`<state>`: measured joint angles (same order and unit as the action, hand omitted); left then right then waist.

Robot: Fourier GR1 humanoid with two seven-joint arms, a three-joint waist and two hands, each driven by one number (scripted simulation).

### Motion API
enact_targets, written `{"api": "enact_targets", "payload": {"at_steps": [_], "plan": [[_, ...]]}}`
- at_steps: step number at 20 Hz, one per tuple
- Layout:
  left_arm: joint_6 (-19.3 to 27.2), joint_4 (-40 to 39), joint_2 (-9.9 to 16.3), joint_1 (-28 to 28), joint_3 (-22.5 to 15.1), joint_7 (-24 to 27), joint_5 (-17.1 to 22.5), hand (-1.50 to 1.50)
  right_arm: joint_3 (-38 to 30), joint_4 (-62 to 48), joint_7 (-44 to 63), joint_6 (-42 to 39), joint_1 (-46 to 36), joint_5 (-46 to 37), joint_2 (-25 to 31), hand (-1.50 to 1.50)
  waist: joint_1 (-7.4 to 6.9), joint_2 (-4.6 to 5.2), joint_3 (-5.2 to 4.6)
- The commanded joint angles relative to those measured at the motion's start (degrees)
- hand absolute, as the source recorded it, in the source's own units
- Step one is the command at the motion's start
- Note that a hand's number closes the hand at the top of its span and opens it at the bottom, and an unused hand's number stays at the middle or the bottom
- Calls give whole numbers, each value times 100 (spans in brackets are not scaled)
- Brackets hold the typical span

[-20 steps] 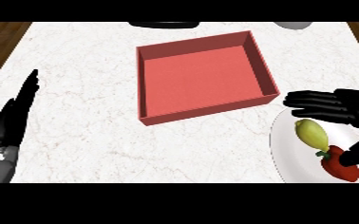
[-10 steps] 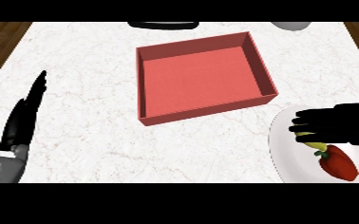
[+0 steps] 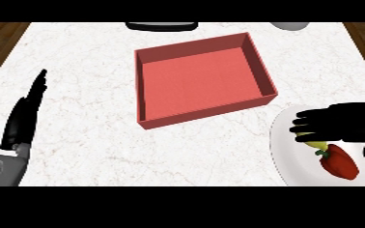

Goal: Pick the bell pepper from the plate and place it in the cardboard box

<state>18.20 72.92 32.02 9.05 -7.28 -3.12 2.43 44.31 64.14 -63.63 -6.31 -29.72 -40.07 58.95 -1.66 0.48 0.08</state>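
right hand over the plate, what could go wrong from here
1. The right hand covers the yellow-green fruit, not the red bell pepper beside it; it might close on the wrong item.
2. Both lie close together on the plate, so a grasp could knock the pepper away.
3. The plate runs past the view's right edge, so a shoved pepper could leave sight.

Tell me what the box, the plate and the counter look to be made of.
Box: matte red, flat thin walls and no shine, which fits cardboard, though painted board would look alike. Plate: smooth plain white, likely glazed ceramic; plastic is possible. Counter: white with faint grey veining, which suggests marble or a marble-look laminate.
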Motion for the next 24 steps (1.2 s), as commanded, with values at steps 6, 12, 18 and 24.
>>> {"api": "enact_targets", "payload": {"at_steps": [6,12,18,24], "plan": [[-107,-98,30,-187,234,252,-46,0,164,-823,-1336,183,-171,-228,-403,-150,28,-10,-3],[-65,-90,-142,-256,193,346,-122,0,376,-427,-1686,124,-116,-44,-112,-150,80,-18,-9],[-131,-77,-66,-47,299,66,-136,0,481,119,-1789,263,100,204,373,-150,170,-41,-8],[-357,136,20,-475,447,149,-114,0,564,99,-930,440,209,-337,109,-150,103,-47,-7]]}}
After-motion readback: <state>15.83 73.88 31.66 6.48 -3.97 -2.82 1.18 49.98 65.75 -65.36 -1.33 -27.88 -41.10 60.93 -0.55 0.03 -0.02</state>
